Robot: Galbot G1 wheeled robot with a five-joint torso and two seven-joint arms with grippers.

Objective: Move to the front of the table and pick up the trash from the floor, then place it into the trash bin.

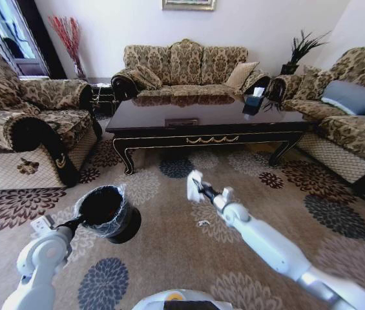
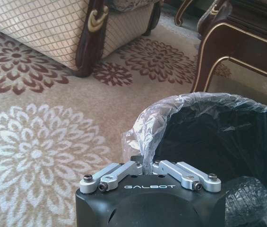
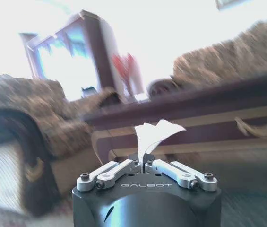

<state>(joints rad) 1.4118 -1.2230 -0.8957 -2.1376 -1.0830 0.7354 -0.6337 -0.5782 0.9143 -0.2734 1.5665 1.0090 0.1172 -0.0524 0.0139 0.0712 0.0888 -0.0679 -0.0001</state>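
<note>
The dark brown table (image 1: 208, 126) with gold ornament stands ahead, between the sofas. My left gripper (image 2: 147, 168) is shut on the rim of the trash bin (image 1: 108, 212), a black bin lined with a greyish plastic bag (image 2: 159, 118), held above the carpet at the lower left. My right gripper (image 3: 144, 161) is shut on a piece of trash, a white paper tissue (image 3: 153, 134), held up in the air (image 1: 195, 183) to the right of the bin. Another small white scrap of trash (image 1: 203, 223) lies on the carpet below the right arm.
Patterned sofas stand on the left (image 1: 20, 123), at the back (image 1: 185, 68) and on the right (image 1: 344, 116). A tissue box (image 1: 254, 102) sits on the table. Flowered carpet (image 1: 169, 258) spreads between me and the table.
</note>
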